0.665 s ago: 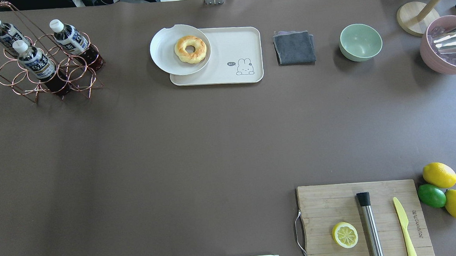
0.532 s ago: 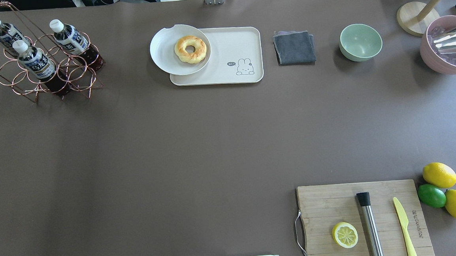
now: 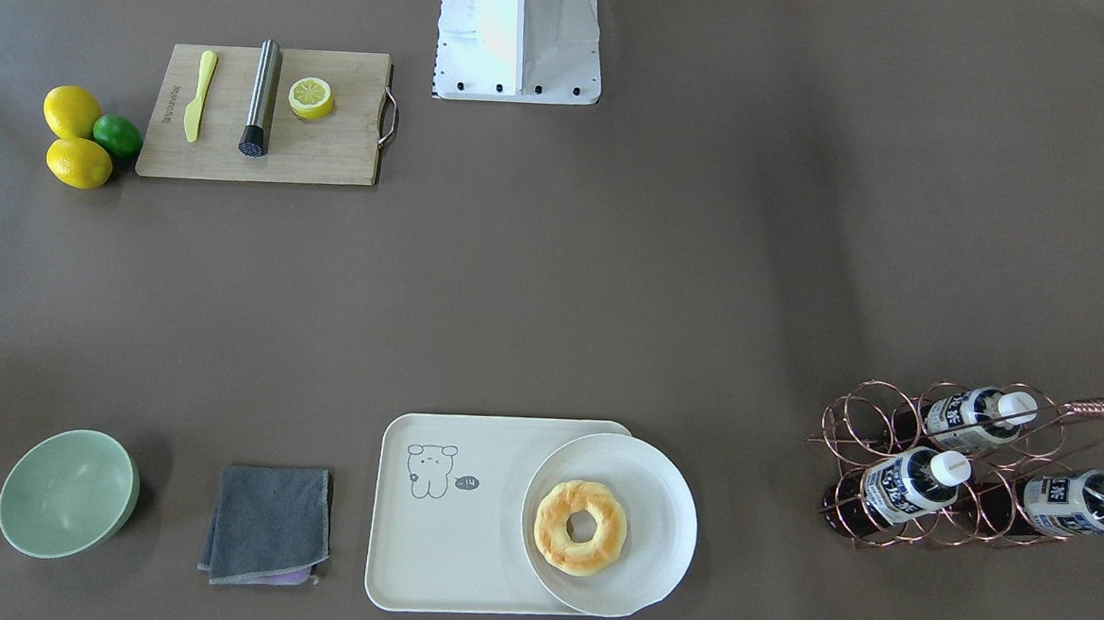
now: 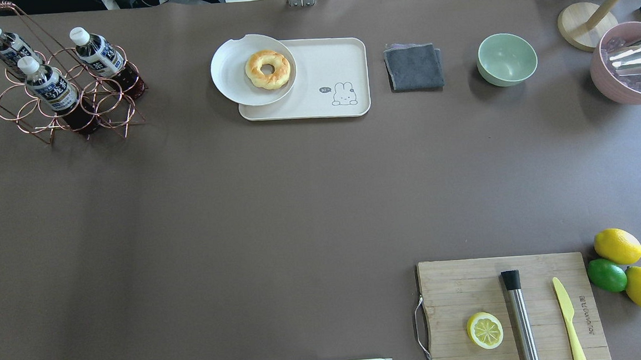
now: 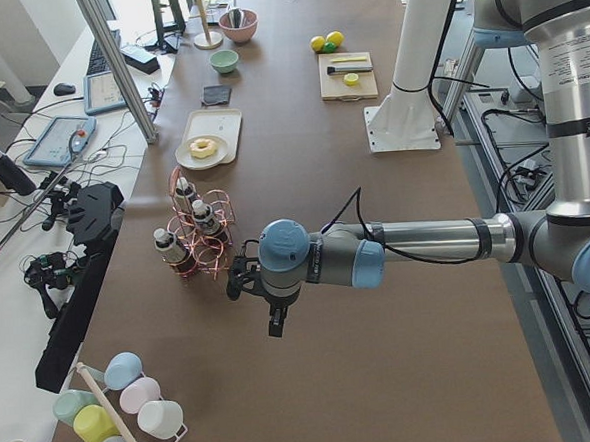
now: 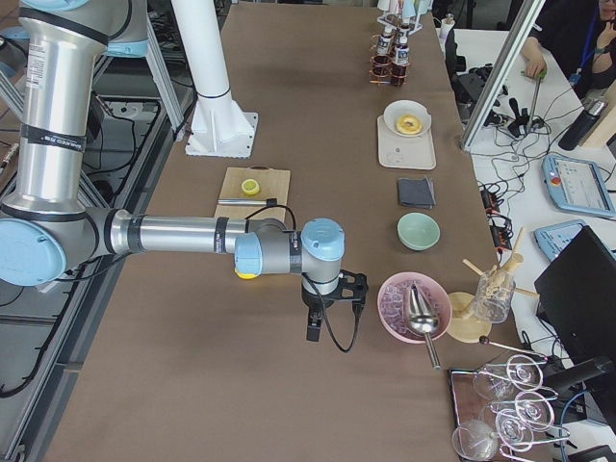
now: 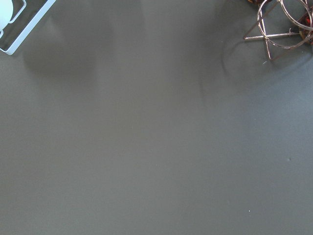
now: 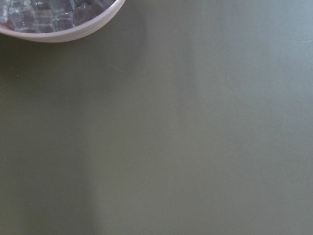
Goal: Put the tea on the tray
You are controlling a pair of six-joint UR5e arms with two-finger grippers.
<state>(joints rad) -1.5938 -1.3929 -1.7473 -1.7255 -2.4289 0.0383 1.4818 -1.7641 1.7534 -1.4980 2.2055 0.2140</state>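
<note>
Three alike tea bottles stand in a copper wire rack (image 4: 113,112) at the far left: one in front (image 4: 50,85), one to its right (image 4: 98,51), one behind (image 4: 3,46). The cream tray (image 4: 335,56) with a grey line-drawn animal lies at the far middle, but at the near middle in the front-facing view (image 3: 445,550). My left gripper (image 5: 276,327) hangs over the table just beside the rack (image 5: 202,252). My right gripper (image 6: 313,332) hangs left of the pink bowl (image 6: 409,308). Whether either is open or shut, I cannot tell. Neither wrist view shows fingers.
A round white plate (image 4: 231,77) with a doughnut (image 4: 267,69) overlaps the tray's left part. A grey cloth (image 4: 414,67), a green bowl (image 4: 507,59) and a pink ice bowl (image 4: 615,87) stand to its right. A cutting board (image 4: 460,288) lies near right, lemons (image 4: 616,245) beside it.
</note>
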